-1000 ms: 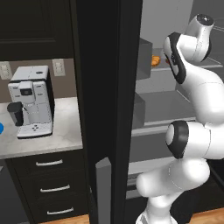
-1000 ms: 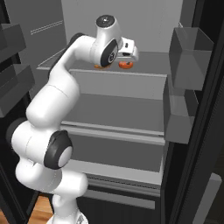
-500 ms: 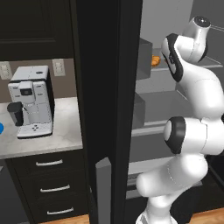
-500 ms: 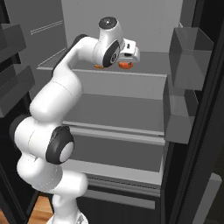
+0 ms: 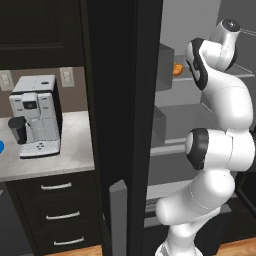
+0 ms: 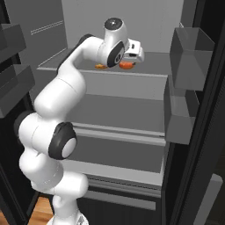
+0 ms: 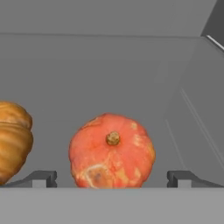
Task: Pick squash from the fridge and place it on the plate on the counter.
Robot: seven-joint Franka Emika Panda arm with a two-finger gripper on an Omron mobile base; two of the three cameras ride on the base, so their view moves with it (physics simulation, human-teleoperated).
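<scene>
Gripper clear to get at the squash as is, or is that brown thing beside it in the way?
Probably yes. In the hand view the squash sits centred between the open gripper's fingertips, nothing in front of it. The brown item lies off to one side on the fridge shelf, apart from the squash.

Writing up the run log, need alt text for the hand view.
An orange squash sits on the pale grey fridge shelf, centred between the open end effector fingertips. A golden-brown ridged item lies beside it at the left edge.
</scene>
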